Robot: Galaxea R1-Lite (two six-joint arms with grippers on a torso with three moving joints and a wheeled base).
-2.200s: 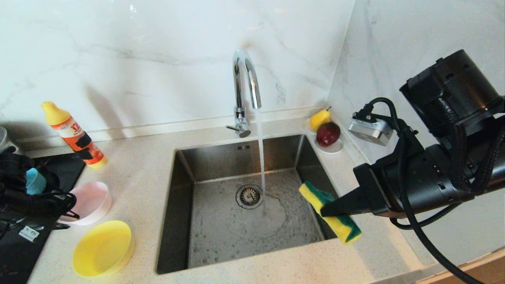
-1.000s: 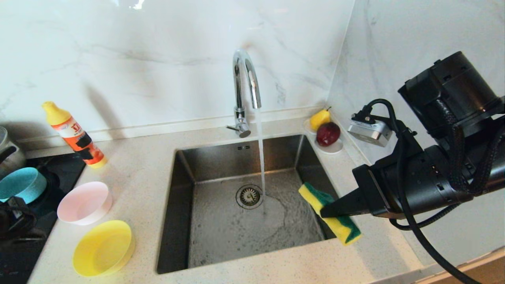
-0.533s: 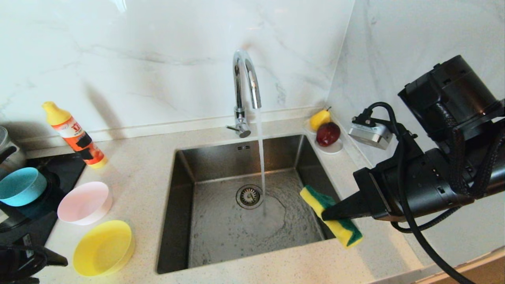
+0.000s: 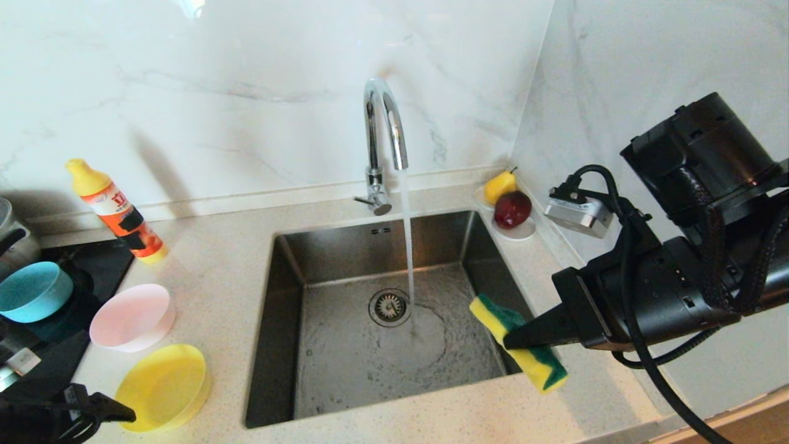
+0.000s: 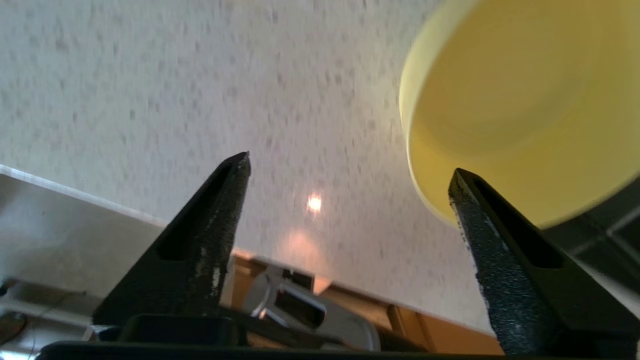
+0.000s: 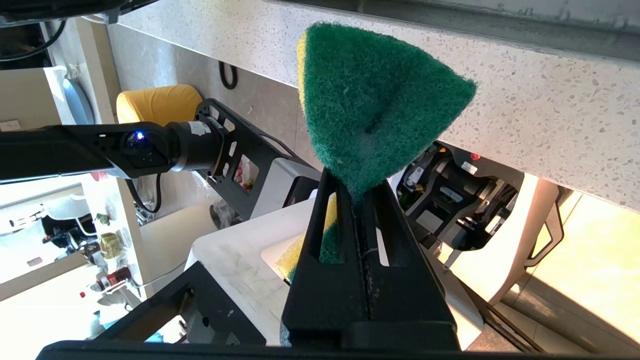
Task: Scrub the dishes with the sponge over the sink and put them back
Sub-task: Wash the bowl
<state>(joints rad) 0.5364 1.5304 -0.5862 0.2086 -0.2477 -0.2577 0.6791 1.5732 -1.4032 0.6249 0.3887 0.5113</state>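
The speckled surface (image 4: 216, 271) holds a sink (image 4: 382, 345). The right pincer (image 4: 515, 336) squeezes the soft sponge (image 4: 521, 348) at the sink's edge. The left pincer (image 5: 350, 170) gapes beside the light yellow bowl (image 4: 161, 387); grab its rim.

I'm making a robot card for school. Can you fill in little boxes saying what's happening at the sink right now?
left gripper: open, empty, over the counter beside the yellow bowl
right gripper: shut on the sponge, at the sink's right edge
faucet: running
pink bowl: on the counter
blue bowl: on the dark stovetop
sink contents: only water, no dish
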